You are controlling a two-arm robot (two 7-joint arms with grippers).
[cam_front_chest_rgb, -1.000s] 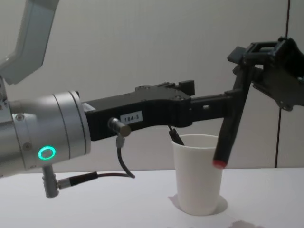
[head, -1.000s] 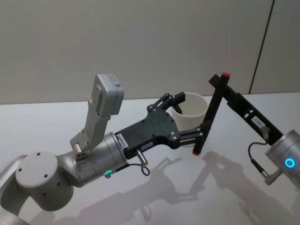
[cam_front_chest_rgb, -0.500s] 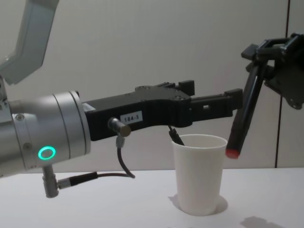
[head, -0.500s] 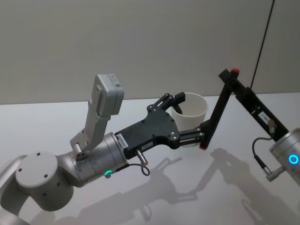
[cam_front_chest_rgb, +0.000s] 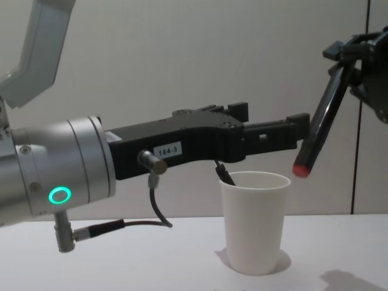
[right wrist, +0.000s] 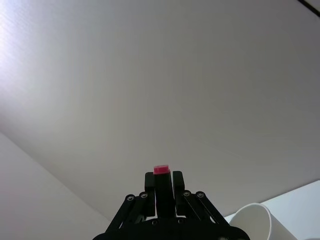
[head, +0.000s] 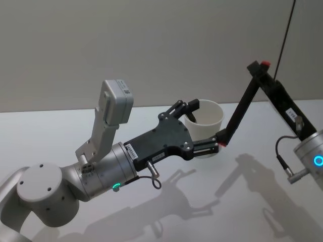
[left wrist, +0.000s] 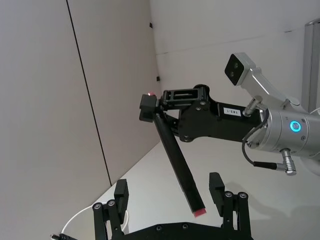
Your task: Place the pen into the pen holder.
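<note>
One pen (cam_front_chest_rgb: 319,130) — to the right of white pen holder (cam_front_chest_rgb: 254,222)

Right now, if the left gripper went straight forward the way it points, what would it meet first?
Probably the pen: its red-tipped lower end hangs just ahead of the left gripper, to the right of the pen holder. The right gripper holds it. Depth is unclear.

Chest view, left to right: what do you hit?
Left arm's silver wrist joint → left gripper → pen holder → pen → right gripper.
</note>
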